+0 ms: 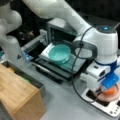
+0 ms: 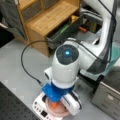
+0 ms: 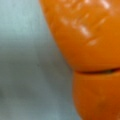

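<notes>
My gripper (image 1: pixel 108 88) hangs low over a pink plate (image 1: pixel 100 97) that rests on a white flat unit with buttons (image 1: pixel 111 109) at a front view's bottom right. An orange, glossy object (image 1: pixel 110 91) lies on that plate right under the blue hand part. Seen from above, the gripper (image 2: pixel 56 101) reaches down onto the orange object (image 2: pixel 55 105) and the pink plate (image 2: pixel 60 113); the arm hides the fingers. In the wrist view the orange object (image 3: pixel 87 50) fills the right half, very close, against a pale grey surface.
A teal bowl (image 1: pixel 59 53) sits on the pulled-out tray of an open toaster oven (image 1: pixel 60 27). A wooden shelf unit (image 1: pixel 17 95) (image 2: pixel 47 17) stands beside a dark tray of small items (image 2: pixel 67 28). A black cable (image 1: pixel 73 82) loops over the grey table.
</notes>
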You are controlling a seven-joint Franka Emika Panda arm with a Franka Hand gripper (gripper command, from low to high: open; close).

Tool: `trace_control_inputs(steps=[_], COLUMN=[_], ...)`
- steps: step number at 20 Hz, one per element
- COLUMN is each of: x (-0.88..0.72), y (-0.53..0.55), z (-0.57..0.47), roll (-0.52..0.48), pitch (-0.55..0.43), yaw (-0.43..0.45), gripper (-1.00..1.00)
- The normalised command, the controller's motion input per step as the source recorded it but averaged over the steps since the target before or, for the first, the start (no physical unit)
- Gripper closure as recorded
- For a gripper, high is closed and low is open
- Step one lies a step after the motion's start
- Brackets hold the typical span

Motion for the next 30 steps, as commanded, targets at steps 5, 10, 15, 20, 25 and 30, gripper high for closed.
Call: trace_control_inputs(steps=[5, 10, 15, 20, 25, 30], x=[0.0, -0.02, 0.0, 0.02, -0.01, -0.07], y=[-0.1, -0.11, -0.1, -0.11, -0.13, -0.16], z=[0.02, 0.02, 0.01, -0.03, -0.06, -0.01], roll=[-0.072, -0.027, -0.008, 0.074, 0.104, 0.114], pitch=[0.022, 0.003, 0.001, -0.05, -0.067, -0.042], yaw=[0.123, 0.08, 0.043, 0.072, 0.051, 0.028], gripper=[1.0, 1.0, 1.0, 1.0, 1.0, 1.0])
